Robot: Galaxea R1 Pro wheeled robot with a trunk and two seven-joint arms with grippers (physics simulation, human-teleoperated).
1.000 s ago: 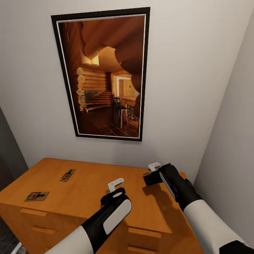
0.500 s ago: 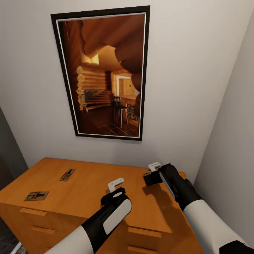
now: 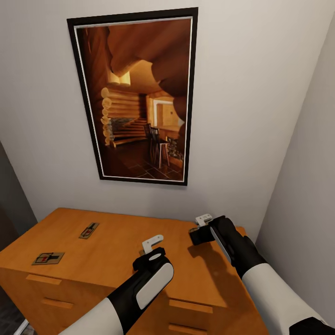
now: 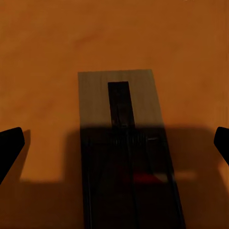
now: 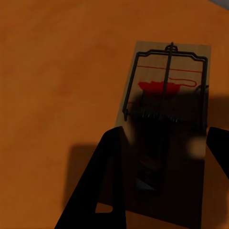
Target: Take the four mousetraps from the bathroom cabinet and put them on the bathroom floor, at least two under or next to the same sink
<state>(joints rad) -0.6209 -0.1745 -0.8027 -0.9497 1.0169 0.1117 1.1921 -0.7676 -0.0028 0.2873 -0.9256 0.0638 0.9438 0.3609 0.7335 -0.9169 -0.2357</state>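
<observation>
Both my tools hang open over mousetraps on the cabinet: left tool over one mousetrap, right tool over another. Light, stiff boards (spring looks touchy); I'd pinch the long edges.

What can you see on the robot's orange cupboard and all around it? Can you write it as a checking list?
Surface: honey-orange wooden cabinet, flat top, drawer fronts below.
Job's things: two flat brown wooden mousetraps lie on the top at its left side, one near the front edge, one further back; a third lies under the left gripper; a fourth under the right gripper.
Clutter: nothing seen.
Grippers: left gripper open, fingers either side of its trap; right gripper open over its trap.
Cables: nothing seen.
Surroundings: black-framed picture of a log cabin on the pale wall behind.
</observation>
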